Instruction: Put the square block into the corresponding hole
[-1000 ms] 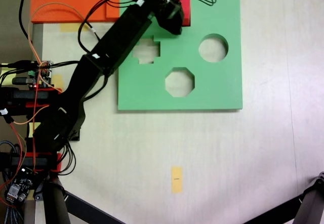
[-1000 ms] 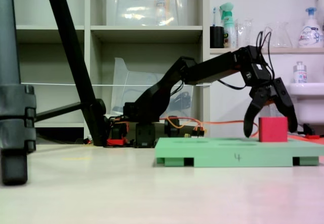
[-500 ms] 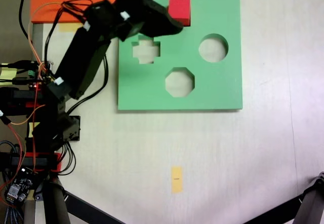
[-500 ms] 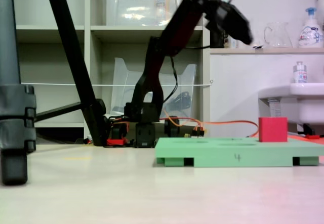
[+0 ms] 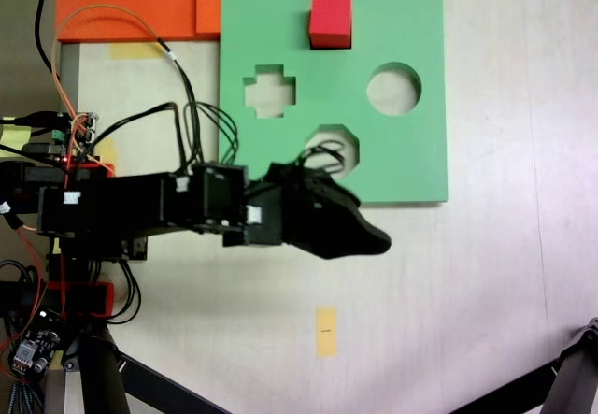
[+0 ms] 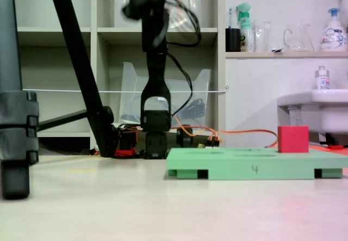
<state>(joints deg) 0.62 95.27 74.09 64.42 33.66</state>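
The red square block (image 5: 330, 21) rests at the far edge of the green foam board (image 5: 402, 162), and from the side the square block (image 6: 293, 138) stands up above the board's top (image 6: 244, 167). No square hole shows around it; whether it sits in one I cannot tell. My gripper (image 5: 374, 240) hovers over the table just past the board's near edge, far from the block. In a fixed view the gripper (image 6: 131, 8) is raised high above the arm's base and blurred. Its jaws read as one dark mass, holding nothing visible.
The board has a cross cutout (image 5: 269, 93), a round cutout (image 5: 393, 88) and an octagonal cutout (image 5: 334, 155) partly behind cables. Orange foam slabs (image 5: 131, 3) lie at the far left. Yellow tape (image 5: 325, 330) marks the table. Tripod legs (image 5: 140, 377) and wiring crowd the left.
The arm has drawn back from the block, lifted upright and folded, so the gripper now hangs over the table near the board's front edge. The red block stays where it was.
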